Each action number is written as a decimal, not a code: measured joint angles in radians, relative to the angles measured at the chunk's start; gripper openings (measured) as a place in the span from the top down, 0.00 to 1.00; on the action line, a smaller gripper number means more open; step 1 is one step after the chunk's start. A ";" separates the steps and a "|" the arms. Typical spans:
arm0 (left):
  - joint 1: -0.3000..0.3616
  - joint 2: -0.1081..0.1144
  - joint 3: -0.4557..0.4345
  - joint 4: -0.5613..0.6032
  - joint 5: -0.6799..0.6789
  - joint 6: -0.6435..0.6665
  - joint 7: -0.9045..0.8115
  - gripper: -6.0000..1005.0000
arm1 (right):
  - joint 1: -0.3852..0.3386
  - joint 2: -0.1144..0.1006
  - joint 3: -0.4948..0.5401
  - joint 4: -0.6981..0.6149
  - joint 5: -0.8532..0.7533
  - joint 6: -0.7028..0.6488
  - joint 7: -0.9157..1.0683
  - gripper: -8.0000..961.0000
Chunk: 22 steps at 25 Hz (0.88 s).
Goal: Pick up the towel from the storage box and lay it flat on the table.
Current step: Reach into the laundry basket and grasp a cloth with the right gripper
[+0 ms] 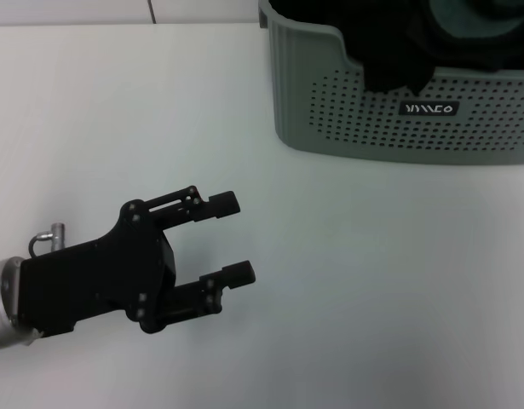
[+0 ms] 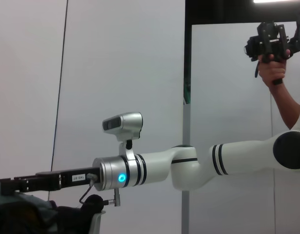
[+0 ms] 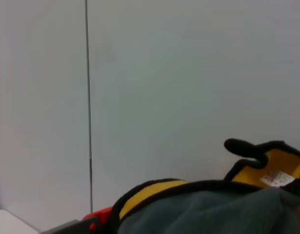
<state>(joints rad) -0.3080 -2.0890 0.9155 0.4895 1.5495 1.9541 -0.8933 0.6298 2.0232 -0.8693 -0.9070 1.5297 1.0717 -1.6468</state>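
Hovering near the tabletop's (image 1: 270, 119) near-left corner, your left gripper (image 1: 232, 239) has its jaws spread and empty, well apart from the storage box (image 1: 398, 111) at the far-right edge. Your right gripper does not show in the head view; the left wrist view shows the right arm (image 2: 189, 165) stretched out with its dark end down among the cloth, and you cannot tell whether those jaws are clenched. The towel (image 3: 208, 207) sits bunched close under the right wrist camera, grey-green face up with its yellow face and black edging showing, most likely still at the box. A black cloth (image 1: 389, 51) spills over the box's near rim, so your main risk is that a grasp catches that cloth along with the towel, or instead of it. A pinch on a bunched fold rather than an edge would probably bring the towel out crumpled and hard to flatten. A lift that snags may also drag the light box across the smooth table.
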 joint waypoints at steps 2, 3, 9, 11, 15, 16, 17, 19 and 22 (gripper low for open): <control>0.002 0.001 -0.010 0.000 0.000 0.000 -0.002 0.34 | -0.003 0.002 -0.017 -0.004 0.002 -0.019 0.000 0.28; 0.003 0.001 -0.016 0.000 0.000 0.000 -0.003 0.34 | -0.004 0.002 -0.023 -0.004 0.002 -0.027 0.000 0.28; -0.004 0.000 -0.021 0.000 0.000 0.000 -0.007 0.35 | -0.009 -0.002 -0.021 0.006 0.006 -0.031 -0.004 0.42; -0.005 0.000 -0.021 0.000 0.000 0.001 -0.007 0.35 | -0.022 0.000 -0.022 -0.003 0.022 -0.027 -0.019 0.50; -0.008 0.000 -0.021 0.002 0.000 0.001 -0.009 0.35 | -0.039 -0.002 -0.026 -0.010 0.053 -0.002 -0.038 0.66; -0.008 0.000 -0.021 0.003 0.000 0.001 -0.010 0.35 | -0.040 -0.004 -0.023 -0.010 0.057 0.018 -0.039 0.70; -0.008 0.001 -0.021 0.004 0.000 0.002 -0.011 0.35 | -0.040 -0.005 -0.021 -0.011 0.058 0.032 -0.040 0.74; -0.009 0.001 -0.021 0.006 -0.001 0.002 -0.013 0.35 | -0.040 -0.006 -0.019 -0.016 0.057 0.050 -0.043 0.82; -0.009 0.002 -0.022 0.007 -0.010 0.003 -0.013 0.35 | -0.041 -0.008 -0.016 -0.020 0.052 0.054 -0.047 0.95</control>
<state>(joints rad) -0.3174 -2.0867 0.8930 0.4969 1.5393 1.9573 -0.9066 0.5892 2.0154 -0.8850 -0.9272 1.5822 1.1254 -1.6937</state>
